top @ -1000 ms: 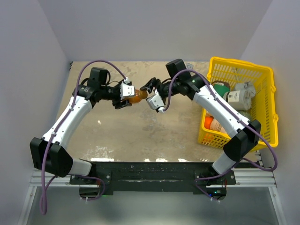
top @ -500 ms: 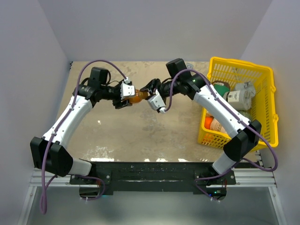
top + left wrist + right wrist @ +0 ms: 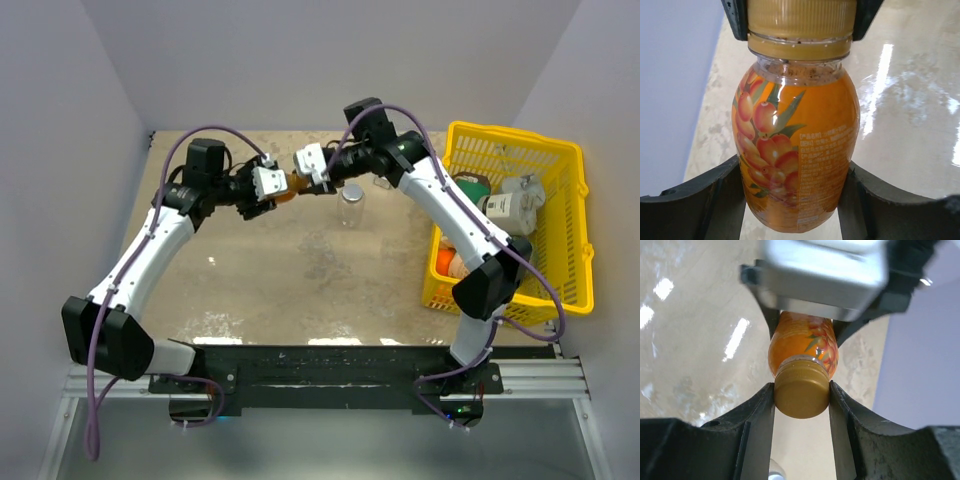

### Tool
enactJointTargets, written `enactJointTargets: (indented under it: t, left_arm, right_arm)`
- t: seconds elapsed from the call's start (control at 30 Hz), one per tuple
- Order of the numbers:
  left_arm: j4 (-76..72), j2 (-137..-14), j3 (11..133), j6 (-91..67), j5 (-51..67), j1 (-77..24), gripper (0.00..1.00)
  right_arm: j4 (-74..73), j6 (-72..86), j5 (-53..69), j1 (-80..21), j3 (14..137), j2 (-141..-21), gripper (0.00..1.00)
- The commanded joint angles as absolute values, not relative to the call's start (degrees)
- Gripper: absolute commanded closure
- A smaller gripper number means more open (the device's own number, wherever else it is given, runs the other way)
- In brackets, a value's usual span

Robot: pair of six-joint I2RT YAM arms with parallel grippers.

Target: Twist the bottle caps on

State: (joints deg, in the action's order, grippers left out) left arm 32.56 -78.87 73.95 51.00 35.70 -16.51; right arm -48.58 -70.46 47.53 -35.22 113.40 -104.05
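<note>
At the far middle of the table, toward 12 o'clock in the overhead view, two robot arms meet over a single orange bottle. It is held on its side between them, its capped end pointing toward 2 o'clock. The left gripper comes in from 9 o'clock, clamped on the bottle's body. The right gripper comes in from 2 o'clock and meets the neck end. A clear bottle stands upright on the table just beside them at 4 o'clock, touched by neither arm. A yellow basket sits at the table's 3 o'clock edge, holding a white container and a green-lidded container. Seen from the left wrist, the orange bottle fills the picture, its fruit-printed label facing the lens. The left arm's dark fingers press its lower body from 8 and 4 o'clock, leaving no gap. At 12 o'clock the brownish-gold cap sits on the neck, pinched on both sides by the right arm's dark fingertips. Seen from the right wrist, the cap faces the lens end-on at the centre. The right fingers touch its rim at 9 and 3 o'clock, drawn in narrow around it. The bottle's body runs away toward 12 o'clock into the left gripper's pale housing, with the glossy tabletop below.
</note>
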Motion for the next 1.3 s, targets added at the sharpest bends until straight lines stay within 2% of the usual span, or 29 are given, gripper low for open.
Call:
enactJointTargets:
  t: [0.0, 0.13, 0.27, 0.37, 0.43, 0.5, 0.57, 0.67, 0.83, 0.87, 0.9, 1.0, 1.07, 1.1, 1.2, 1.27]
  left_arm:
    - [14.54, -74.54, 70.85, 48.87, 26.56, -18.45, 1.0]
    - [3.45, -70.15, 64.96, 45.98, 19.09, -20.12, 1.0]
    - [-9.29, -66.1, 55.32, 49.82, 5.15, -24.86, 1.0]
    - [-23.08, -62.5, 46.01, 59.82, -3.39, -29.61, 1.0]
    - [-34.32, -61.7, 40.63, 73.77, -9.37, -34.51, 1.0]
    - [-47.07, -62.14, 32.19, 87.89, -10.54, -36.55, 1.0]
    - [-54.62, -63.19, 27.01, 93.14, -10.46, -37.18, 1.0]
    - [-57.91, -64.42, 25.14, 96.5, -12.21, -37.35, 1.0]
    - [-53.8, -65.04, 29.34, 90.28, -18.43, -37.09, 1.0]
    - [-48.39, -65.04, 30.49, 88.7, -19.41, -37.0, 1.0]
    - [-45.12, -64.87, 31.63, 84.85, -20.03, -36.22, 1.0]
    - [-30.97, -63.9, 36.11, 74.76, -21.45, -34.99, 1.0]
    - [-19.76, -62.85, 39.1, 69.64, -18.21, -34.54, 1.0]
    - [-15.77, -61.97, 40.16, 64.48, -16.19, -34.02, 1.0]
    - [-1.44, -61.09, 45.08, 54.54, -5.48, -33.05, 1.0]
    - [9.86, -61.0, 49.64, 50.99, 10.23, -31.3, 1.0]
  right_arm:
    - [-38.62, -34.05, 51.07, -35.77, 116.81, -107.75, 1.0]
    - [-29.02, -15.76, 50.01, -34.98, 113.47, -107.67, 1.0]
    - [-26.11, -1.19, 50.54, -33.93, 114.52, -110.12, 1.0]
    - [-24.79, 7.78, 52.47, -32.87, 115.57, -112.58, 1.0]
    - [-24.08, 11.67, 53.17, -32.09, 116.01, -114.34, 1.0]
    - [-23.3, 15.63, 53.61, -31.82, 116.1, -115.05, 1.0]
    - [-22.24, 18.0, 53.79, -31.55, 115.4, -115.22, 1.0]
    - [-21.8, 18.98, 53.61, -31.2, 115.49, -115.58, 1.0]
    - [-17.86, 21.25, 54.49, -30.07, 114.18, -114.79, 1.0]
    - [-16.1, 22.23, 54.84, -29.45, 114.0, -114.18, 0.93]
    - [-13.91, 23.37, 54.41, -28.83, 114.52, -114.08, 0.69]
    - [-8.29, 29.08, 54.93, -24.71, 118.47, -113.99, 0.44]
    - [-7.12, 28.22, 56.42, -21.54, 122.23, -113.99, 0.39]
    - [-6.68, 26.56, 56.77, -20.58, 122.78, -112.69, 0.33]
    - [-6.32, 13.84, 56.08, -18.2, 117.27, -105.94, 0.32]
    - [-11.83, -8.52, 53.63, -18.45, 111.4, -101.27, 0.31]
